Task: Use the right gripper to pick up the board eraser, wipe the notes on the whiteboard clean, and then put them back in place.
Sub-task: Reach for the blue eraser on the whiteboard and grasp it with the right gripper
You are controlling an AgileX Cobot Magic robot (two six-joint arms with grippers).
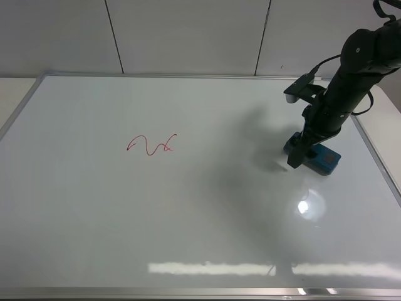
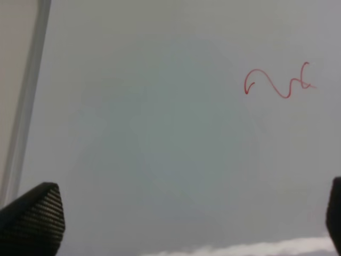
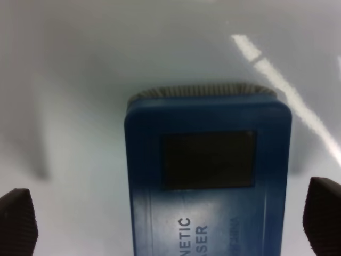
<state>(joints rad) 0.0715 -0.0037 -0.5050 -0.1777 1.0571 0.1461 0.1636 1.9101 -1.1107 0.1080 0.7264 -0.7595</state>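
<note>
The whiteboard (image 1: 188, 213) fills most of the exterior view. The notes (image 1: 152, 145), a red wavy scribble, sit left of its middle and also show in the left wrist view (image 2: 277, 82). The teal-blue board eraser (image 1: 327, 160) lies flat on the board near its right edge. My right gripper (image 1: 296, 157) is down over the eraser. In the right wrist view the gripper (image 3: 170, 218) is open, one fingertip (image 3: 16, 221) on each side of the eraser (image 3: 208, 186), with gaps between. My left gripper (image 2: 184, 218) is open and empty above bare board; it is out of the exterior view.
The board's silver frame (image 1: 376, 157) runs just right of the eraser, and its left frame shows in the left wrist view (image 2: 26, 96). A white wall (image 1: 188, 31) stands behind the board. Light glare (image 1: 304, 207) lies in front of the eraser.
</note>
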